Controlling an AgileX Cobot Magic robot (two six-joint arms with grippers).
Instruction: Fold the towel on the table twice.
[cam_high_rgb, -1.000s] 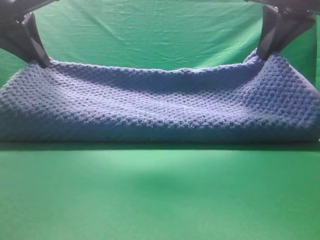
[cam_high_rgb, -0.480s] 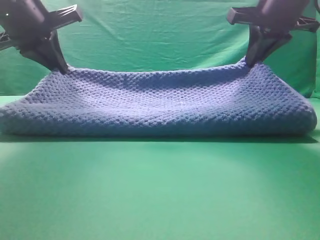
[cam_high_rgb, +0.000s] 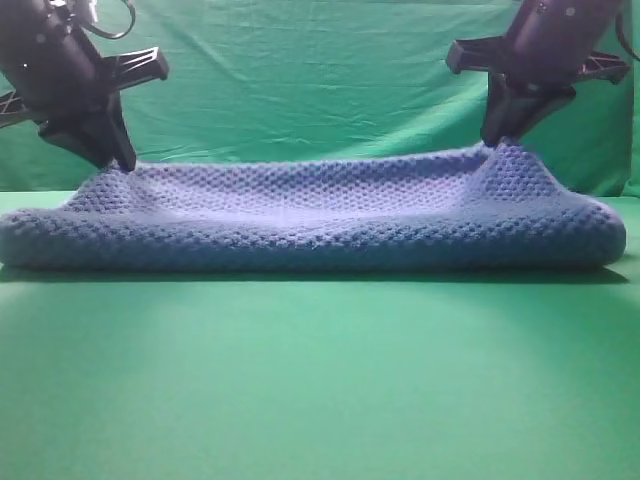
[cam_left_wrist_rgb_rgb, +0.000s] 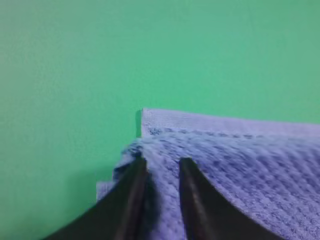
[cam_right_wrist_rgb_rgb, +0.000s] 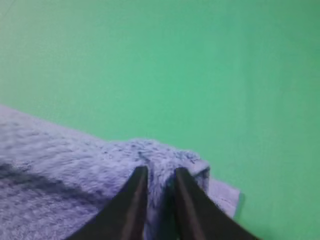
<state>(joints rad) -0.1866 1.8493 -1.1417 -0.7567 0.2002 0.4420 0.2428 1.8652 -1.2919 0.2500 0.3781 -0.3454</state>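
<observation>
The towel (cam_high_rgb: 310, 225) is lying along the far part of the table (cam_high_rgb: 320, 380), already doubled over once, with its thick rolled fold facing the camera and its loose edges toward the wrinkled backdrop (cam_high_rgb: 310, 80).

The left gripper (cam_high_rgb: 122, 160) is sitting at the towel's far left corner. In the left wrist view its fingers (cam_left_wrist_rgb_rgb: 127, 200) are standing slightly apart with a ridge of cloth between them. Whether they are pinching it or letting go, I cannot tell.

The right gripper (cam_high_rgb: 497, 142) is sitting at the far right corner, where the cloth is peaking up to the tips. In the right wrist view its fingers (cam_right_wrist_rgb_rgb: 132, 202) are a narrow gap apart with cloth bunched between them. Grip or release: cannot tell.

Handling judgement: the towel is looking thick, soft and limp. It is sagging between the two corners and draping rather than holding shape, so it is probably fairly heavy for cloth. The waffle texture is likely giving good friction. The best hold is both layers at the corners, pinched deep enough that the under layer is not slipping out. For the second fold, the short ends look like the place to take hold.
</observation>
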